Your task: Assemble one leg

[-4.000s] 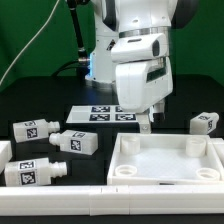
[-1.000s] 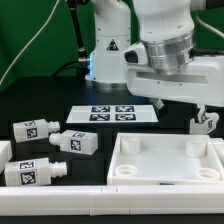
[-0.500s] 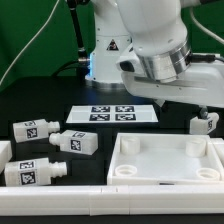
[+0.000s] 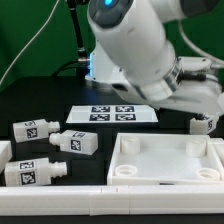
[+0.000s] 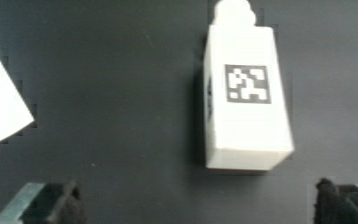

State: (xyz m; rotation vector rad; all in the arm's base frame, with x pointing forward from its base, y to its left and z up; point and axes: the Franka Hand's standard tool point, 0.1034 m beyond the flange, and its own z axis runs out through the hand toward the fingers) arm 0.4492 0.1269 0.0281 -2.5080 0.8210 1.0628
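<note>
The leg point(image 5: 247, 90) fills the wrist view: a white square-section block with a black-and-white tag, lying flat on the black table. My gripper point(image 5: 197, 200) is open, with one dark fingertip point(image 5: 43, 200) on each side, and it stands short of the leg's blunt end without touching it. In the exterior view this leg point(image 4: 203, 124) lies at the far right behind the tray. The arm's body hangs over it there and hides the fingers.
Three more legs point(image 4: 35, 128) point(image 4: 75, 141) point(image 4: 35, 172) lie at the exterior view's left. The large white tray point(image 4: 165, 165) sits front right. The marker board point(image 4: 115, 113) lies behind the tray, and its corner shows in the wrist view.
The arm has swung from above the tray's back edge to the exterior view's right and tilted over, bringing the wrist above the leg at the right. No part has moved.
</note>
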